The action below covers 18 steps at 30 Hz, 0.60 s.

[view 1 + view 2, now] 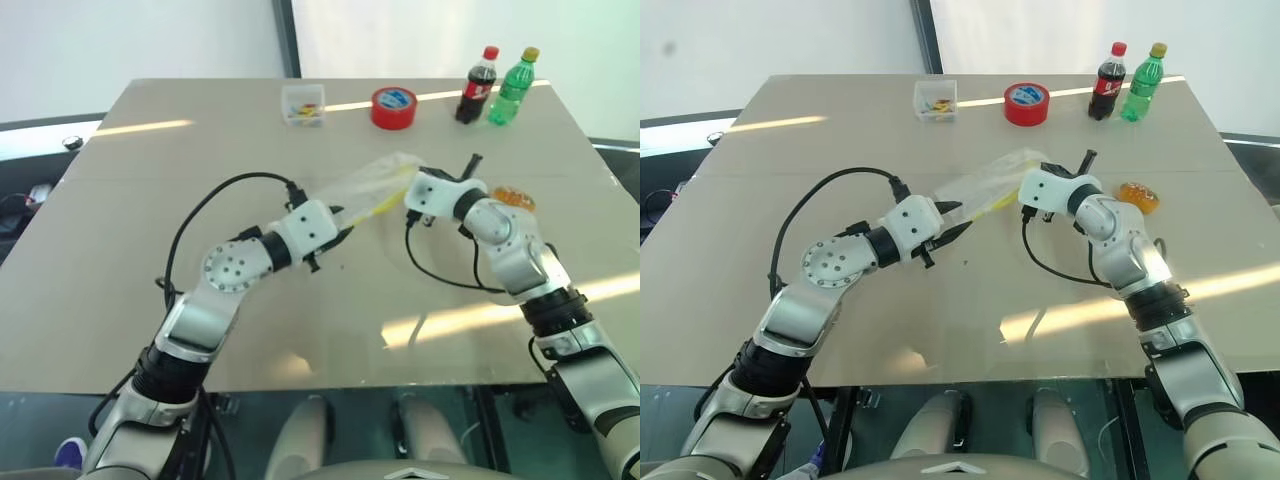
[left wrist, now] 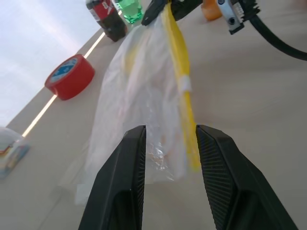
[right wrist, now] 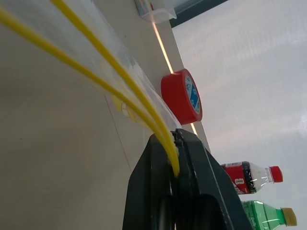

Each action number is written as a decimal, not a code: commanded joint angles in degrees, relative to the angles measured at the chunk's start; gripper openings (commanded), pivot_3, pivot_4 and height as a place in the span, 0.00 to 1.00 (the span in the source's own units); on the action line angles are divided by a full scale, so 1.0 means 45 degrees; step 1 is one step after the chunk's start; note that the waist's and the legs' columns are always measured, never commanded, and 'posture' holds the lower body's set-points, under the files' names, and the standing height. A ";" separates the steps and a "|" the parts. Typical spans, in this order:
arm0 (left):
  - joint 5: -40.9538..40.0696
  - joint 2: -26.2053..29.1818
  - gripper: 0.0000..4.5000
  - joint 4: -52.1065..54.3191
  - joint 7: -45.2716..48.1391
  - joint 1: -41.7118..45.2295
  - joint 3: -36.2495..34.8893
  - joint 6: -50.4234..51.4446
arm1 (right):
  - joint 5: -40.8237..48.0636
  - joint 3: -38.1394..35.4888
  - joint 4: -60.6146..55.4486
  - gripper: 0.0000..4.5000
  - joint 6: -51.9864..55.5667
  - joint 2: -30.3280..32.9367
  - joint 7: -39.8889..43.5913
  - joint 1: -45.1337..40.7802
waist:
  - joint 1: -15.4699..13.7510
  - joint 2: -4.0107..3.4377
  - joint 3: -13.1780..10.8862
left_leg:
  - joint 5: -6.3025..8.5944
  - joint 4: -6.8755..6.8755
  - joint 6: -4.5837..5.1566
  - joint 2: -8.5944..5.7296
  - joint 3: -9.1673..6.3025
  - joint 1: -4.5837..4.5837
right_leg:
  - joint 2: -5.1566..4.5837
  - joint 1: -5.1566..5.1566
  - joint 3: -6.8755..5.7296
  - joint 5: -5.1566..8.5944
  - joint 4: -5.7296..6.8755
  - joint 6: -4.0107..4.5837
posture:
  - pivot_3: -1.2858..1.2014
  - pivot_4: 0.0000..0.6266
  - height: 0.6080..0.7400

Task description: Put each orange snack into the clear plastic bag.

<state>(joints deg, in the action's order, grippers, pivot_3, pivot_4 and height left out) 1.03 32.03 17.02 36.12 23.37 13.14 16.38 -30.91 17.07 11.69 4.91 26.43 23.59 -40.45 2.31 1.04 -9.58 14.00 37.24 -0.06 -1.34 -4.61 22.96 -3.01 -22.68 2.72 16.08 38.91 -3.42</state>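
Keep the right gripper (image 3: 173,158) clamped on the clear plastic bag (image 2: 144,96); close the left gripper's (image 2: 168,143) parted fingers on the opposite yellow lip.

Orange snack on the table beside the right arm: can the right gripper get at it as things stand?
Probably not: the right gripper is shut on the clear plastic bag, and the orange snack lies behind its wrist; nothing else blocks it.

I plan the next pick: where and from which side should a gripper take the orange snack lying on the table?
Grip the orange snack across its short oval width, coming from above. It lies flat and alone on the table, beside the right arm, nothing touching it, so I judge a top approach is likely simplest.
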 commanded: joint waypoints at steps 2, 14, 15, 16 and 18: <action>0.0656 -0.0160 0.39 -0.0096 -0.0232 0.0130 0.0132 -0.0445 | 0.0054 -0.0157 -0.0696 0.00 0.0167 -0.0064 0.0060 -0.0155 | 0.0000 0.0000 0.0000 | 0.0000 0.0000 -0.0001 0.0001 -0.0001 -0.0001 | 0.0000 0.0000 0.0000 0.0000 0.0001 0.0000 | 0.52 0.24 1.00; 0.1605 -0.0794 0.01 -0.1132 -0.0184 0.0620 0.0725 -0.1601 | 0.0182 -0.0250 -0.1527 0.00 0.0952 -0.0276 0.0378 -0.0002 | -0.0010 0.0000 0.0000 | -0.0001 0.0001 -0.0002 -0.0001 -0.0008 -0.0002 | 0.0002 0.0002 -0.0007 0.0000 0.0004 0.0000 | 0.52 0.24 1.00; 0.1664 -0.0807 0.01 -0.1150 -0.0182 0.0624 0.0736 -0.1691 | 0.0167 -0.0248 -0.1545 0.00 0.0979 -0.0251 0.0383 0.0004 | -0.0012 0.0000 0.0000 | -0.0001 0.0002 -0.0002 -0.0001 -0.0008 -0.0002 | 0.0001 0.0002 -0.0007 0.0000 0.0005 0.0000 | 0.52 0.24 1.00; 0.1719 -0.0812 0.01 -0.1176 -0.0176 0.0627 0.0740 -0.1743 | 0.0163 -0.0257 -0.1560 0.00 0.1002 -0.0236 0.0390 0.0005 | -0.0012 -0.0001 0.0000 | -0.0001 0.0002 -0.0002 -0.0001 -0.0008 -0.0002 | 0.0001 0.0002 -0.0007 0.0000 0.0005 0.0000 | 0.52 0.24 1.00; 0.1637 -0.0860 0.01 -0.1256 -0.0093 0.0641 0.0667 -0.1735 | 0.0168 -0.0273 -0.1572 0.00 0.1051 -0.0228 0.0395 0.0017 | -0.0011 0.0000 0.0000 | -0.0001 0.0003 -0.0002 -0.0002 -0.0008 -0.0002 | 0.0001 0.0002 -0.0007 0.0000 0.0004 0.0000 | 0.52 0.24 1.00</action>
<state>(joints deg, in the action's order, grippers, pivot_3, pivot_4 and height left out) 8.28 28.42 10.45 35.38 25.30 16.38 9.65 -30.46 17.06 7.49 9.70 25.06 25.54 -40.30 2.27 1.04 -9.58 14.00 37.25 -0.07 -1.34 -4.65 22.96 -3.00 -22.67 2.68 16.08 38.93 -3.41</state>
